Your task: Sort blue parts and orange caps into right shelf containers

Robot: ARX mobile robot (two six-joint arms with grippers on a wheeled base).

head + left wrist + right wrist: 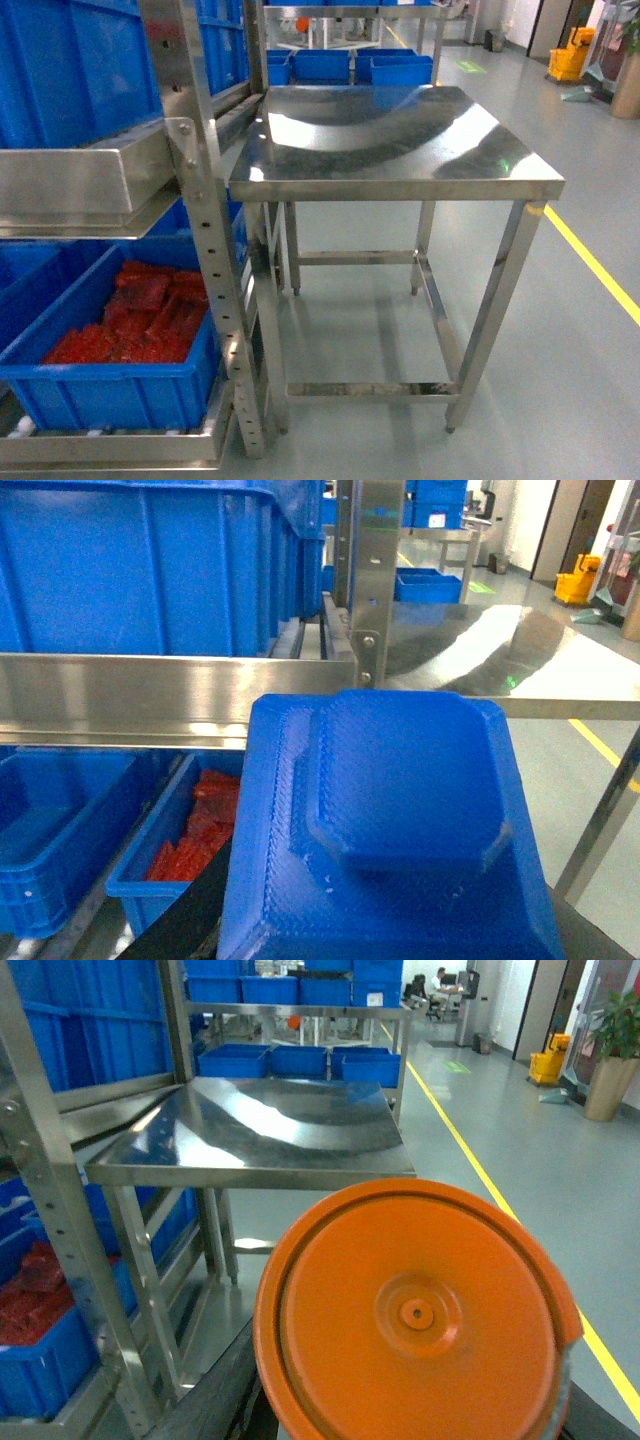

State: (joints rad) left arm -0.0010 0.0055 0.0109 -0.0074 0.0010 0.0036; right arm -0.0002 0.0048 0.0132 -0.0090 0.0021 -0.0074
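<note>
A steel table stands beside a shelf rack holding a blue bin of red parts.

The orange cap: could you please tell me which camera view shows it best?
The right wrist view shows it best: the orange cap fills the lower frame, its round face and central dimple plain to see. The head view and the left wrist view show nothing of it; the left wrist view shows a blue part instead.

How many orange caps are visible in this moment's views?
1. A single orange cap fills the lower foreground of the right wrist view, close to the camera. The head view shows none; others may be hidden out of frame.
</note>
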